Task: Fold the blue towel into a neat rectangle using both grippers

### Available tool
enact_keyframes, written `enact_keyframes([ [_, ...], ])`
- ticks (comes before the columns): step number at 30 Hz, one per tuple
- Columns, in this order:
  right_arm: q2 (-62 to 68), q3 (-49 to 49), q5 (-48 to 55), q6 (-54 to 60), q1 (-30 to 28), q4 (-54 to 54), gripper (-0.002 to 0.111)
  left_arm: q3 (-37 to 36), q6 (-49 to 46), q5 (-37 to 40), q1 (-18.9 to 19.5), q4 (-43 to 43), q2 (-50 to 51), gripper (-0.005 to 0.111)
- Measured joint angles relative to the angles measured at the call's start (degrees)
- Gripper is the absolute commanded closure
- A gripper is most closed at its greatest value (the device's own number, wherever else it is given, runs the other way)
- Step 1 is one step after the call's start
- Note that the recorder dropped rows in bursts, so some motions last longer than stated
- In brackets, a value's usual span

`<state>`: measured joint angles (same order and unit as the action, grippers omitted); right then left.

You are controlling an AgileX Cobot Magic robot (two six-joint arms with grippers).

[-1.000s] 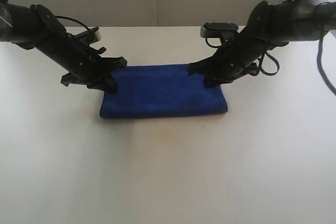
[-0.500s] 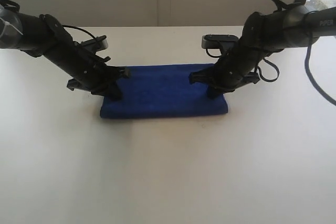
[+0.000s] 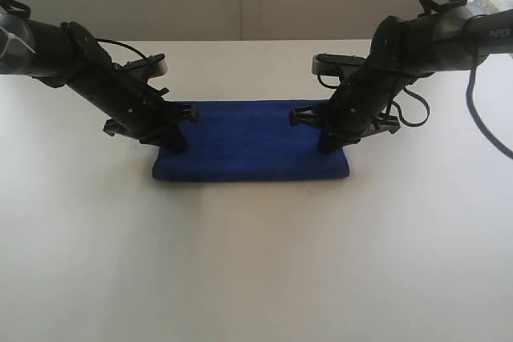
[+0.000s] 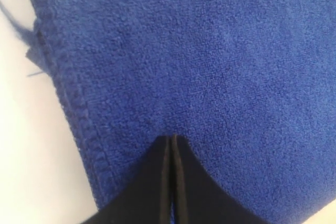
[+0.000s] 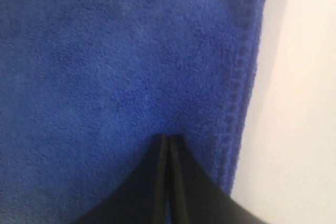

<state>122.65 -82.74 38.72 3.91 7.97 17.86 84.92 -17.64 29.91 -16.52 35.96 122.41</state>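
**Blue towel folded flat on counter, both grippers closed w/ tips down on it**

Ext. view: blue towel (image 3: 252,146) lies as a flat, wide rectangle at mid-counter (image 3: 256,270), long side running across the view, near edge thick and rounded. Left gripper (image 3: 175,146) comes down at a slant from the left onto the towel's left end. Right gripper (image 3: 327,146) slants in from the right onto the right end. Both arms are black w/ loose dark cables. Fingers are too small to read here.

Left wrist view: left gripper (image 4: 172,139) has its fingers pressed together into one narrow point, only a thin seam between them. The point sits at the towel (image 4: 210,51) surface, just inside the stitched hem (image 4: 73,108). A frayed loose thread (image 4: 21,35) sticks out from the edge at the corner over the white counter (image 4: 26,161).

Right wrist view: right gripper (image 5: 168,139) likewise closed to a thin seam, its point at the towel (image 5: 105,51) surface beside the stitched hem (image 5: 239,87). White counter (image 5: 299,103) shows beyond that edge. Cloth is fuzzy microfibre, lying smooth around both points.
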Motion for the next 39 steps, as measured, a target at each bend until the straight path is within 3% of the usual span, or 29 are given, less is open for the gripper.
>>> enact_keyframes([
  [16, -0.21, 0.0, -0.45, -0.33, 0.0, -0.12, 0.108, 0.0, -0.2, 0.0, 0.0, -0.11, -0.36, 0.107],
  [27, -8.48, 0.22, -4.61, -0.77, 0.0, -1.04, 0.108, 0.0, -2.76, -2.42, 0.25, -2.96, -7.71, 0.107],
  [39, -15.76, 1.82, 1.23, 1.05, -5.96, -1.52, 0.108, 0.0, 3.83, 9.29, 11.82, -6.83, -14.87, 0.107],
])
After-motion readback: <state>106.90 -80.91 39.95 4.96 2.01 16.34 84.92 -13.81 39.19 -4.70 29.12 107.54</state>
